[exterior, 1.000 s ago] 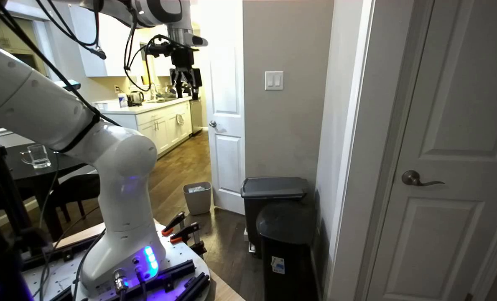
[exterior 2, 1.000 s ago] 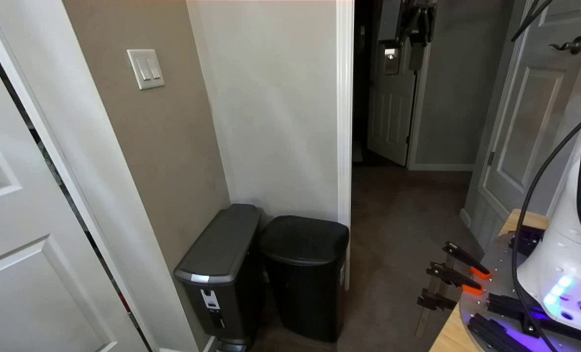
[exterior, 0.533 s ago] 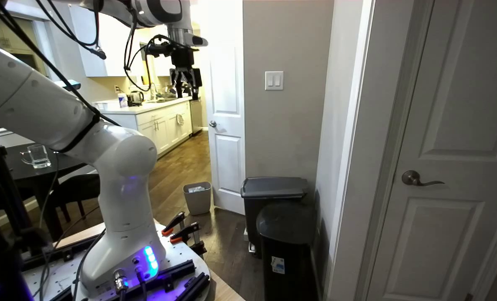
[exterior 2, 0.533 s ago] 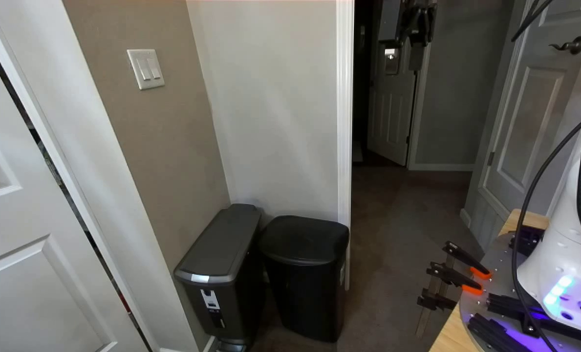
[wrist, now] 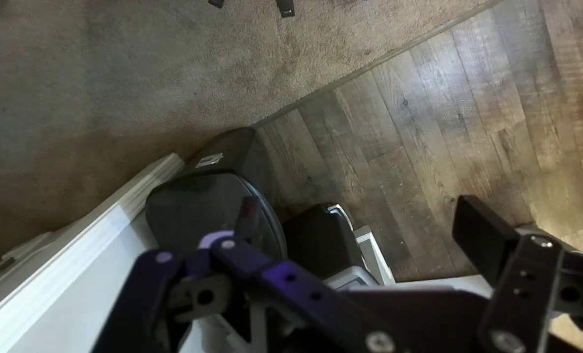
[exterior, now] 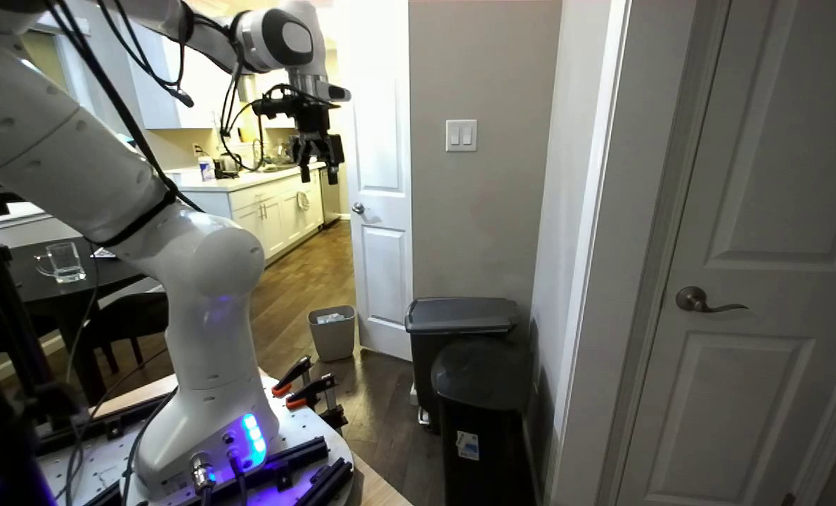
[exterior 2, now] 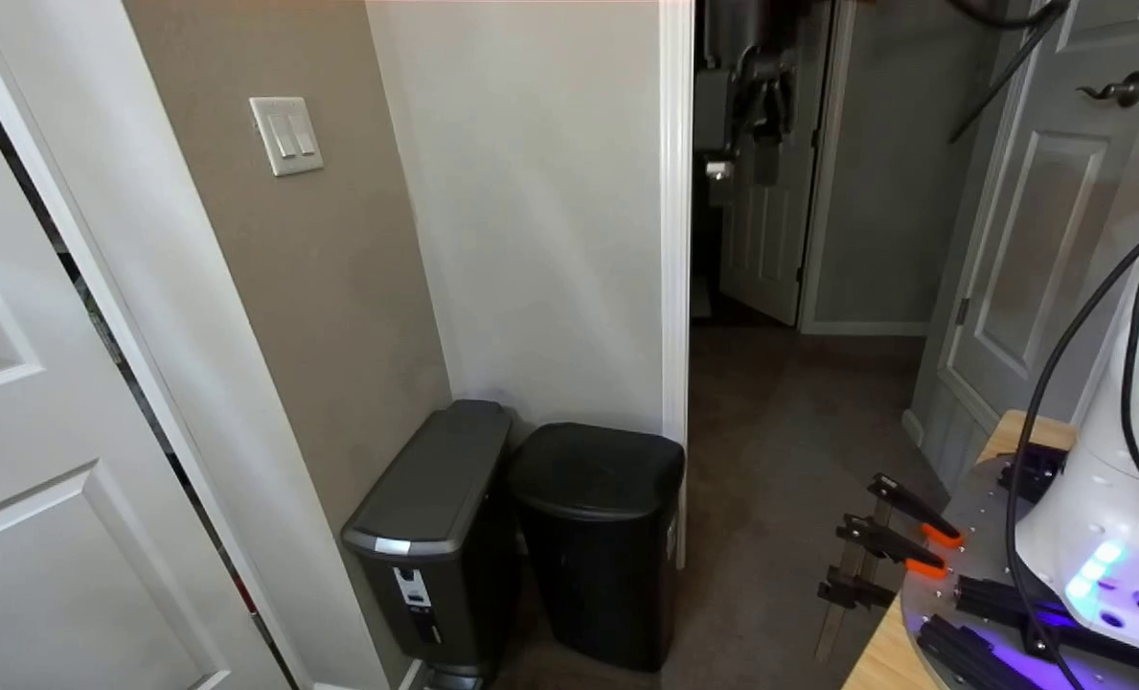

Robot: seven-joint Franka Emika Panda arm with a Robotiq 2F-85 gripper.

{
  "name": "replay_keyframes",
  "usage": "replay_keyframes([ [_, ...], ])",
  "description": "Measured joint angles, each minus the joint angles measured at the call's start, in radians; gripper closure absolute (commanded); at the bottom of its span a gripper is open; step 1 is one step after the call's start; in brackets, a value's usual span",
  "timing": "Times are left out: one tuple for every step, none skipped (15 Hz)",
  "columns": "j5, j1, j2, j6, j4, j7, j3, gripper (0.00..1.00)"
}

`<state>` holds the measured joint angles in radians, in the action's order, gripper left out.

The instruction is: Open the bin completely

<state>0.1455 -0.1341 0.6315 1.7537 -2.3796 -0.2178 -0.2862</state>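
Note:
The bin [exterior: 460, 314] is tall, black and rectangular with a flat dark grey lid, and stands in the wall corner. Its lid is down in both exterior views [exterior 2: 435, 474]. In the wrist view its black side [wrist: 318, 240] shows between the fingers, with part of its lid hidden by the gripper. A second black bin [exterior 2: 596, 479] with a rounded lid, also shut, stands right beside it; it shows in the wrist view [wrist: 198, 206]. My gripper [exterior: 319, 176] is open and empty, pointing down, high above and apart from the bins. Its jaws stand wide apart in the wrist view [wrist: 362, 214].
A small grey waste basket [exterior: 332, 336] stands on the floor by a white door [exterior: 382, 267]. Walls and a white door frame [exterior 2: 676, 240] are close to the bins. Clamps [exterior 2: 885, 537] stick out from the robot's base table. Cables hang along the arm.
In the last half second my gripper has moved down and slightly right in an exterior view, and down and left in an exterior view. Both bins and their lids are unchanged.

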Motion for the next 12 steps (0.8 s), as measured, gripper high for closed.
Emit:
replay_keyframes([
  [-0.005, 0.000, -0.063, 0.046, 0.002, 0.004, -0.014, 0.00],
  [-0.015, 0.002, -0.129, 0.082, 0.007, 0.005, -0.028, 0.00],
  [-0.032, 0.009, -0.197, 0.107, 0.019, 0.005, -0.041, 0.00],
  [-0.055, 0.018, -0.265, 0.118, 0.038, 0.005, -0.053, 0.00],
  [-0.086, 0.031, -0.333, 0.119, 0.064, 0.005, -0.061, 0.00],
  [-0.120, 0.042, -0.399, 0.119, 0.095, 0.005, -0.066, 0.00],
  [-0.157, 0.053, -0.465, 0.117, 0.133, 0.005, -0.066, 0.00],
  [-0.195, 0.063, -0.534, 0.113, 0.177, 0.005, -0.064, 0.00],
  [-0.233, 0.061, -0.600, 0.103, 0.226, 0.005, -0.053, 0.00],
  [-0.268, 0.052, -0.668, 0.086, 0.281, 0.005, -0.035, 0.00],
  [-0.299, 0.040, -0.738, 0.061, 0.342, 0.005, -0.015, 0.00],
  [-0.324, 0.024, -0.804, 0.033, 0.402, 0.005, 0.005, 0.00],
])
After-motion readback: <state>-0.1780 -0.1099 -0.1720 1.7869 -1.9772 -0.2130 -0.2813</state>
